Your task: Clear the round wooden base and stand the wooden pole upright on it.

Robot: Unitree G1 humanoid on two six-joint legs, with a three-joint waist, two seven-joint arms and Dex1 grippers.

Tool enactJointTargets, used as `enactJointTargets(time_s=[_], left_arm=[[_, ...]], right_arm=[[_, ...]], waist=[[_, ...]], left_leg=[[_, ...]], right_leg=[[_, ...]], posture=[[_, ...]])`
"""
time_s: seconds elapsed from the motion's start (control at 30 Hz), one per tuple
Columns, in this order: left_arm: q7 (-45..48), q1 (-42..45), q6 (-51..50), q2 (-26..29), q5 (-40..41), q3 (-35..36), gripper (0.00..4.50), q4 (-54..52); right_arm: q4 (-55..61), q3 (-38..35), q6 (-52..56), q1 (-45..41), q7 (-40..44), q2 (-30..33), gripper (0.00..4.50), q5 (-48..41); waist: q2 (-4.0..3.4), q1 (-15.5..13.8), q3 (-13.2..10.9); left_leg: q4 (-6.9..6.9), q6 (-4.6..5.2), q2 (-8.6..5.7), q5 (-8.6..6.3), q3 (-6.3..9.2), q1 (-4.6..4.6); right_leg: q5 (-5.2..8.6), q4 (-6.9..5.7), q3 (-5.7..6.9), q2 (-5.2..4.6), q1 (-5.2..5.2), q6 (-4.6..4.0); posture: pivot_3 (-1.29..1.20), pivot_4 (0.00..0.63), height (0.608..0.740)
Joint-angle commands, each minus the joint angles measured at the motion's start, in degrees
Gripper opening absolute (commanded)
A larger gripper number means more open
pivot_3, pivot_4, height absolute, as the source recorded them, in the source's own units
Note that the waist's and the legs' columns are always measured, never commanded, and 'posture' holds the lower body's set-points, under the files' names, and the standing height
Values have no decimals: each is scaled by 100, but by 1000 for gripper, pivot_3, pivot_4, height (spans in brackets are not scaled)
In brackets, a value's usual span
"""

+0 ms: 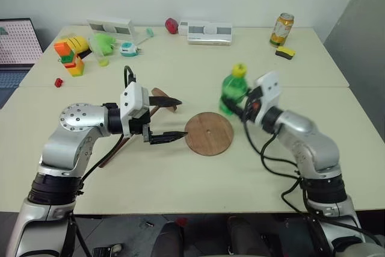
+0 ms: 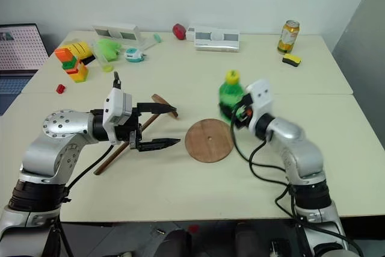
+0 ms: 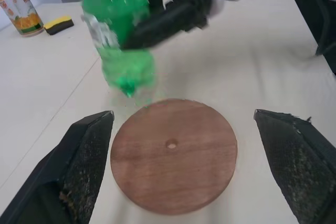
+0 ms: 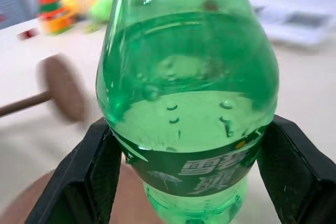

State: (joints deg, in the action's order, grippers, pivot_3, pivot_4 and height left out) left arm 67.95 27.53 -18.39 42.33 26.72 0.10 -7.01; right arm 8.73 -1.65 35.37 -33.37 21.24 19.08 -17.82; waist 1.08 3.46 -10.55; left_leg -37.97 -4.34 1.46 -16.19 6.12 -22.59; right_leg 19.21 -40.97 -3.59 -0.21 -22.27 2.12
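Right pincer (image 4: pixel 186 182) clenched on one green bottle (image 1: pixel 233 91), its two black fingers pressed against the label band; the bottle is upright and appears lifted off the surface (image 1: pixel 180 191), at the far right edge of the round wooden base (image 1: pixel 209 133). Left pincer (image 1: pixel 167 118) released, jaws spread wide and empty, pointing across toward the base from its left side; one fingertip lies close to the disc's rim.

The round wooden base lies flat near the middle of the surface, its small centre hole exposed, with nothing standing on it. The wooden pole (image 2: pixel 123 141) lies on the surface behind and beneath the left arm, its fixed disc end (image 2: pixel 164 105) toward the far side, partly hidden by the pincer.

Likely hazards, as judgement: the bottle is smooth and partly filled, so a shallow hold on its lower body could let it tilt or slip; set down too close, it would crowd the base again; the left fingertip, so near the rim, could nudge the thin disc out of place; the pole, thin and long, could topple once stood if its disc end is not seated flat and centred.

Count: one base; one pole; one green bottle; two pincers; one drink can (image 1: pixel 281 29) at the far right of the surface.
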Motion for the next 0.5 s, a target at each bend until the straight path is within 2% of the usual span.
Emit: enactJointTargets(time_s=[0.03,0.23,0.5], left_arm=[[-214,117,-4,-133,40,58,4500,-218],[-510,138,30,-325,-54,72,4500,-196],[-555,109,183,-451,-143,34,4500,-125]], right_arm=[[-1104,-393,-665,-589,-723,118,3277,590],[-2673,-661,-1449,-965,-1345,182,3277,1014],[-3242,-1052,-1815,-879,-1618,-107,3277,822]], waist=[[0,9,0],[-1,48,0],[-1,124,0]], left_leg=[[0,0,0,0,-1,1],[2,-13,0,7,-9,-2],[2,-18,0,11,-16,-2]], right_leg=[[0,0,-1,0,0,0],[0,1,-6,-1,-3,-1],[0,-1,-13,-3,-4,-1]], posture=[[0,150,740],[0,150,740],[0,150,740]])
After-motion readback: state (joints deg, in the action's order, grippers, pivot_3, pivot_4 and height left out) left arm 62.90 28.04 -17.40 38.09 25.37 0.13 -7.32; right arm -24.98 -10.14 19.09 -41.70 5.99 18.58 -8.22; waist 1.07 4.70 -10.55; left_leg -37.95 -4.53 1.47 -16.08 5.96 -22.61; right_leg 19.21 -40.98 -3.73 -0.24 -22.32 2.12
